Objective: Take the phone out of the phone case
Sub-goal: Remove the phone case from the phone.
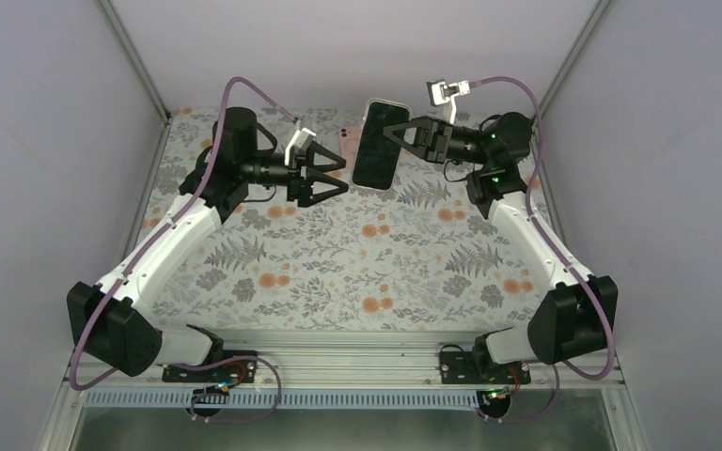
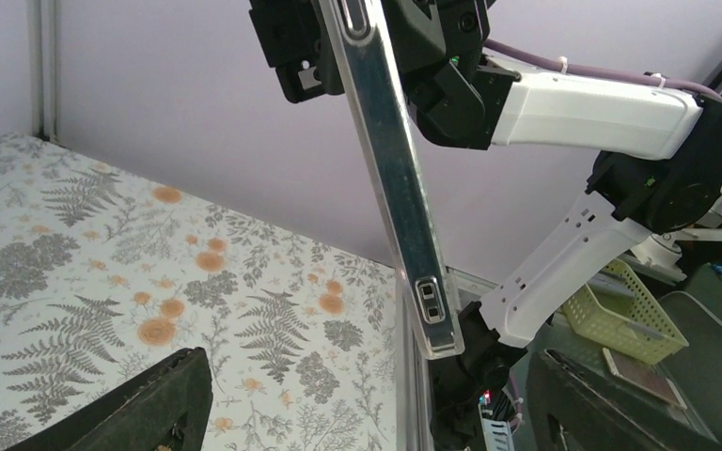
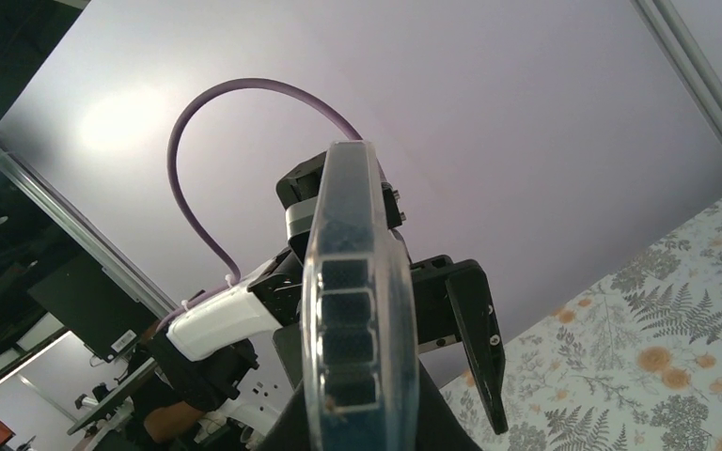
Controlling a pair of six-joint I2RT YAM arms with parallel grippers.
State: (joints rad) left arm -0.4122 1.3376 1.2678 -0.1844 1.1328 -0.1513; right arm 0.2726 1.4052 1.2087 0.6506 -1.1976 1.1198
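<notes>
The phone in its clear case [image 1: 380,143] is held up above the table at the back, dark screen facing up in the top view. My right gripper [image 1: 400,137] is shut on its right side. In the right wrist view the cased phone [image 3: 359,282] stands end-on between my dark fingers [image 3: 291,427]. My left gripper [image 1: 340,176] is open and empty, just left of the phone's lower end and apart from it. In the left wrist view the case's clear edge [image 2: 400,178] hangs slanted above and between my open fingers [image 2: 155,404].
A floral cloth [image 1: 338,263] covers the table. A pink object [image 1: 345,138] lies at the back, partly hidden behind the phone. Grey walls enclose the left, back and right sides. A yellow basket [image 2: 625,315] stands off the table.
</notes>
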